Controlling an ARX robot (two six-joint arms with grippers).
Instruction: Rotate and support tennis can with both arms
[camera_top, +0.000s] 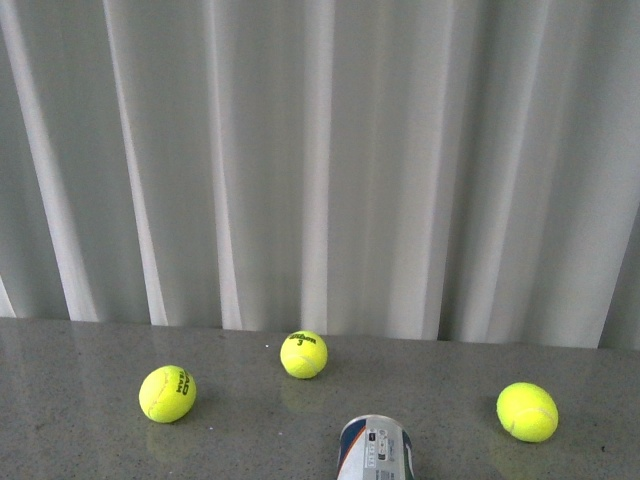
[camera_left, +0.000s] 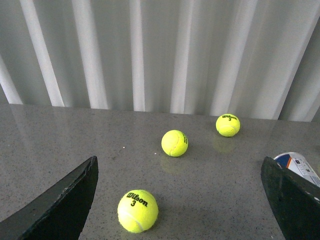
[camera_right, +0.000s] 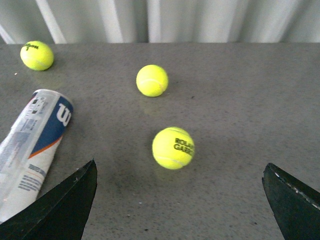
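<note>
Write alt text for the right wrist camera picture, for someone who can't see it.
A tennis can lies on its side on a grey speckled table, with three yellow-green tennis balls scattered nearby. The right gripper, open and empty, frames the foreground in black; white curtains hang behind.

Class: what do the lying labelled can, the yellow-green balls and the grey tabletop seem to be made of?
Blue-white-orange labelled cylindrical can: probably plastic, with a smooth printed label showing slight sheen. Yellow-green round balls: matte fuzzy felt, seam lines visible. Grey speckled tabletop: polished stone or laminate, hard to tell; it faintly reflects the balls.
</note>
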